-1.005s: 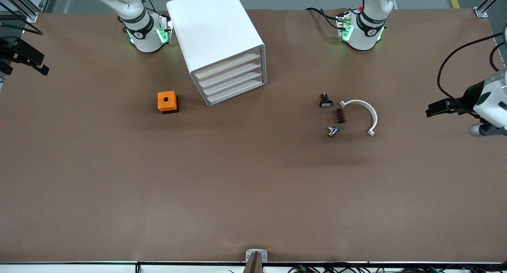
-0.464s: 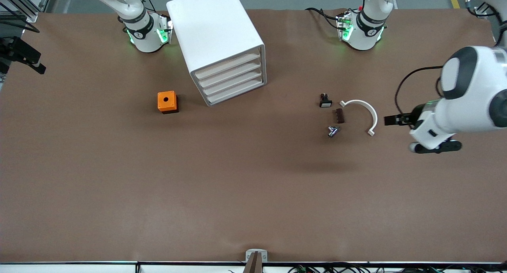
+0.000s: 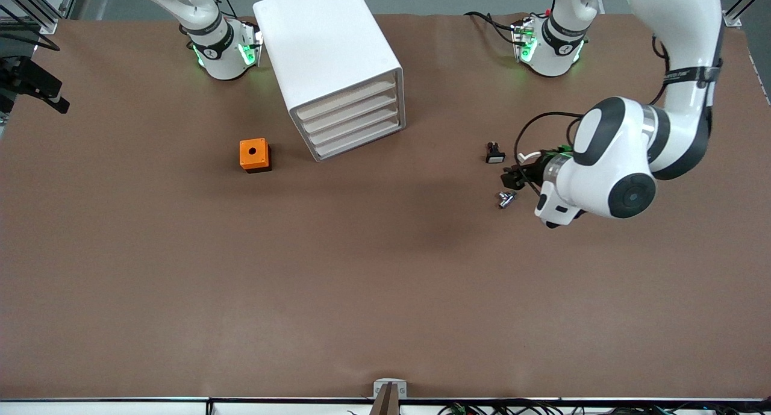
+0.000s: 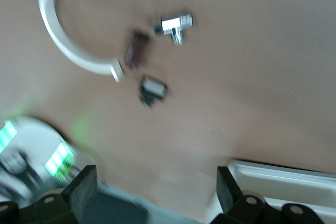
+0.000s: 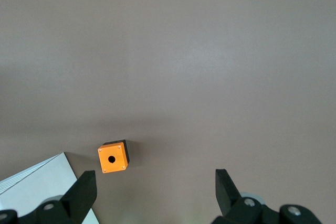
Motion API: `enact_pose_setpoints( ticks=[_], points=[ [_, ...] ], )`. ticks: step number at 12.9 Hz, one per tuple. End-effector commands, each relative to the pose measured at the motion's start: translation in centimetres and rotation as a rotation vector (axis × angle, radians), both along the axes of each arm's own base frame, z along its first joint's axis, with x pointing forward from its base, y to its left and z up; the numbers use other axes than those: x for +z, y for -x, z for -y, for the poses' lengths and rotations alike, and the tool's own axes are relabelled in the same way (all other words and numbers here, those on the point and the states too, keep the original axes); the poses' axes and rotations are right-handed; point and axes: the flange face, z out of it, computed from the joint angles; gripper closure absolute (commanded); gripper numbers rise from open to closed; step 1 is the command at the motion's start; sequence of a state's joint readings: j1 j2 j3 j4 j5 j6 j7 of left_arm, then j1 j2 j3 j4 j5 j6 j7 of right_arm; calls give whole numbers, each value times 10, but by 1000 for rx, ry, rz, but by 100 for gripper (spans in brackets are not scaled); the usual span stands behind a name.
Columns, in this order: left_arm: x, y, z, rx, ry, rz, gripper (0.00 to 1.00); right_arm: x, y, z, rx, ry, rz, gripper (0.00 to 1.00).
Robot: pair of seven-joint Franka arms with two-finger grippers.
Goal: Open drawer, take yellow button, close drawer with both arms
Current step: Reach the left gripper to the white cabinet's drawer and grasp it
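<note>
The white drawer cabinet (image 3: 332, 65) stands on the tabletop (image 3: 385, 282) with all drawers shut; its long axis runs from the robots' bases toward the front camera. No button shows. The left gripper (image 3: 512, 177), fingers spread, hangs over small parts (image 4: 152, 88). The right gripper (image 5: 155, 192), fingers apart, waits at the right arm's end.

Two glossy white jointed robot arms (image 3: 626, 156) with black joint bands, green-lit bases at the frame's top, looping black cables, and black two-finger grippers (image 3: 511, 178).
</note>
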State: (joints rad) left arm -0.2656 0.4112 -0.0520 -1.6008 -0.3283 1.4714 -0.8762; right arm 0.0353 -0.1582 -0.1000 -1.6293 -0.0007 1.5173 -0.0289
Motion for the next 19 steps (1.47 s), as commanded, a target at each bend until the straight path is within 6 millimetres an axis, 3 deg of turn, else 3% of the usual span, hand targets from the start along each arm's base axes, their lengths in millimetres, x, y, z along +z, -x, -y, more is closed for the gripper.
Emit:
enact_pose_setpoints(
  ticks=[1, 4, 7, 11, 14, 17, 19],
  points=[
    [-17, -1, 28, 265, -91, -165, 0, 3, 1, 4, 2, 0, 5, 0],
    [-42, 15, 80, 496, -240, -384, 0, 1, -2, 5, 0, 1, 9, 0],
    [-51, 21, 119, 659, -366, -646, 0, 4, -4, 4, 0, 0, 14, 0],
    [-75, 46, 161, 732, -545, -846, 0, 2, -5, 4, 0, 0, 11, 0],
    [-81, 72, 191, 703, -628, -908, 2, -1, -7, 4, 1, -2, 6, 0],
    [-86, 91, 218, 719, -709, -990, 27, -5, -7, 4, -5, -5, -12, 0],
    [-88, 98, 229, 714, -720, -1020, 37, -8, -9, 3, -8, -6, -20, 0]
  ],
)
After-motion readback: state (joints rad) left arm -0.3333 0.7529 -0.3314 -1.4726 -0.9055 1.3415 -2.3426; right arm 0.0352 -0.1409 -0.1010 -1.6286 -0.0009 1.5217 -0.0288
